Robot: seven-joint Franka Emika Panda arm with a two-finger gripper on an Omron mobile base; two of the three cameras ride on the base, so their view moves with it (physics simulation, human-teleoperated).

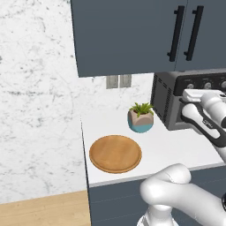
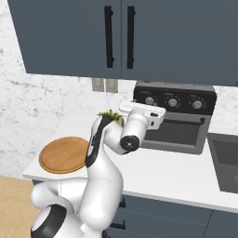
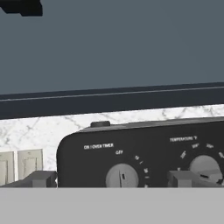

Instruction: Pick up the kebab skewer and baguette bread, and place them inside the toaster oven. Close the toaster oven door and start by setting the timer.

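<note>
Before toaster oven (image 2: 174,122) | end effector (image 3: 111,178) spread; timer knob (image 3: 122,177) pointer upright

A round wooden board (image 1: 115,153) lies flat on the white desk (image 1: 176,150), near its left front corner. Behind it and to the right stands a small plant (image 1: 141,117) in a tan and teal pot. Two pale switch plates (image 1: 118,81) sit on the marble wall (image 1: 39,110) under the blue-grey cabinets (image 1: 132,35). A sink (image 2: 225,160) is set in the desk at far right.

Dark toaster oven (image 2: 174,122), door (image 2: 175,134) shut
</note>
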